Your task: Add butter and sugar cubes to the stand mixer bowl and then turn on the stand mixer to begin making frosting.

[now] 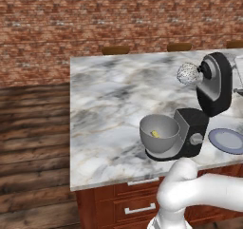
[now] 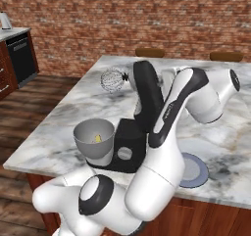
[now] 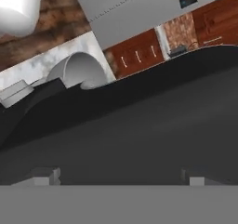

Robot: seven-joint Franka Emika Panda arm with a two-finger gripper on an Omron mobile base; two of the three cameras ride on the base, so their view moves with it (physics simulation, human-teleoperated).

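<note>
you see the white marble island counter (image 1: 109,100) carrying the black stand mixer with its grey-sided head tilted back (image 1: 214,83). the deep grey metal bowl (image 1: 159,133) sits on its base, the small pale-yellow butter stick (image 1: 155,134) inside. your gripper (image 3: 120,175) is spread wide just over the mixer head, holding nothing.

Marble counter (image 1: 109,104) bears stand mixer (image 1: 209,104), plate (image 1: 227,140), seemingly flat.

Red brick wall (image 1: 95,19) at twelve o'clock. Dark plank floor (image 1: 33,142) at nine. Marble island (image 1: 109,95) centre, wood drawers (image 1: 137,199) at six, stools (image 1: 115,50) behind.
</note>
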